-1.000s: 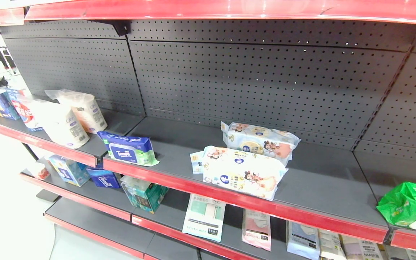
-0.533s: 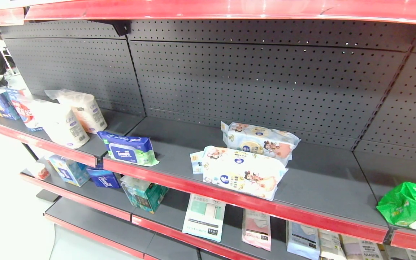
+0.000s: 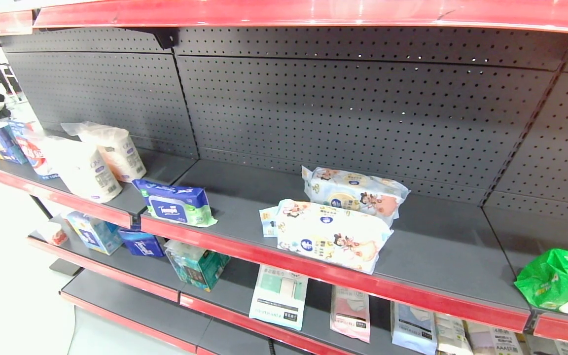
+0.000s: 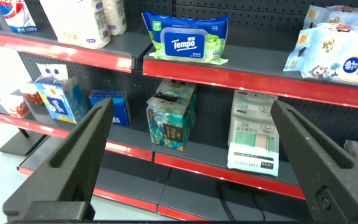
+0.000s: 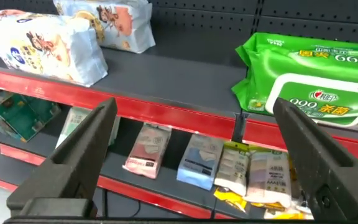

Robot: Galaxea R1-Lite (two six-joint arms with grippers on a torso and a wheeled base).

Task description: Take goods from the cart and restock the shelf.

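Observation:
The shelf (image 3: pixel 333 278) has dark boards with red front strips. On its middle board lie two cartoon-printed soft packs (image 3: pixel 331 235) (image 3: pixel 353 192), a blue and green wipes pack (image 3: pixel 178 202) to their left and a green wipes pack (image 3: pixel 560 283) at the far right. My left gripper (image 4: pixel 191 106) is open with nothing between its fingers, out in front of the blue wipes pack (image 4: pixel 187 37) and a teal box (image 4: pixel 171 114) one level lower. My right gripper (image 5: pixel 194 106) is also open and holds nothing, facing the board between a cartoon pack (image 5: pixel 42 43) and the green pack (image 5: pixel 312 74).
White paper rolls (image 3: pixel 89 167) and blue packs (image 3: pixel 0 140) stand on the left board. Lower boards carry tissue boxes (image 3: pixel 94 231) and flat hanging packets (image 3: pixel 279 296). Bare board lies between the cartoon packs and the green pack (image 3: pixel 442 246). A perforated back wall (image 3: pixel 363 108) closes the shelf.

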